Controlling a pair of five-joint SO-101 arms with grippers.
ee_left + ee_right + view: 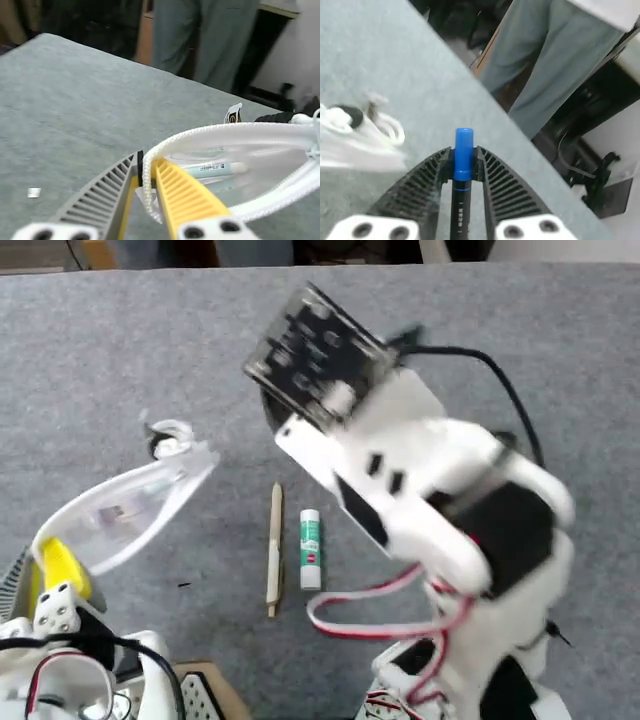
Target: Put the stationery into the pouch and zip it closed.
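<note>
Clerk: State of left end effector (146,165)?
Checker: Pressed together, pinching the white zip rim of the pouch (125,508).
Clerk: And right end effector (463,156)?
Checker: Clamped on a blue-capped marker (463,142), cap past the fingertips. The barrel is cut off at the frame edge.
Clerk: Condition of pouch?
Checker: Clear, mouth open, held above the grey worktop (150,360). One tube-like item (215,168) inside, indistinct. Near it, pen (274,550) and glue stick (310,550) lie side by side.

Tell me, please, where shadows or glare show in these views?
High view: even light over the table, faint soft shadows beside the pen and glue stick, sheen on the clear pouch. Left wrist view: its white zipper is bright, the room behind dark. Right wrist view: no glare on the blue-capped marker.
</note>
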